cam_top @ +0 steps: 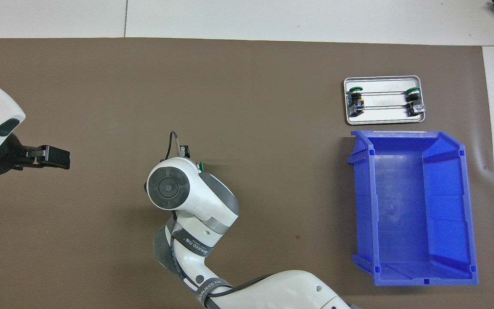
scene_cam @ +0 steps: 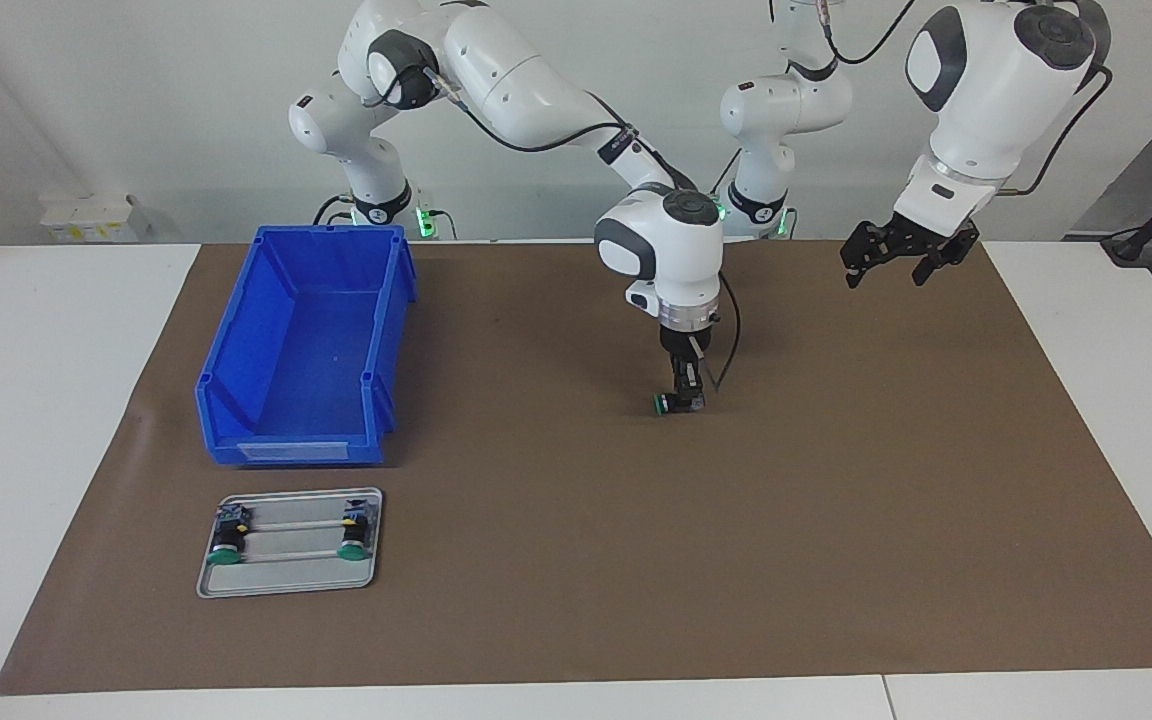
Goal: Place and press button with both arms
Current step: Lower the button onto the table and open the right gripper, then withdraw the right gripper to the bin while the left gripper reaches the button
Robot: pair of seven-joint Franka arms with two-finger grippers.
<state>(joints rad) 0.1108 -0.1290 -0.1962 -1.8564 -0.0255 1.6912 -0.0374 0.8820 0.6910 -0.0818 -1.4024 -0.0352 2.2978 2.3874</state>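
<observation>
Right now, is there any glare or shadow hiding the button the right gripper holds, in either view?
Facing view: even light, no glare; the button shows at the right gripper, with a soft shadow on the mat. Overhead view: the arm's wrist covers the gripper; only the button's green edge peeks out. The left gripper hangs open, waiting.

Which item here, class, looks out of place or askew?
Only one: a button lies on its side in the shut right gripper, low over the mat. Two more sit in the tray; the bin is empty.
</observation>
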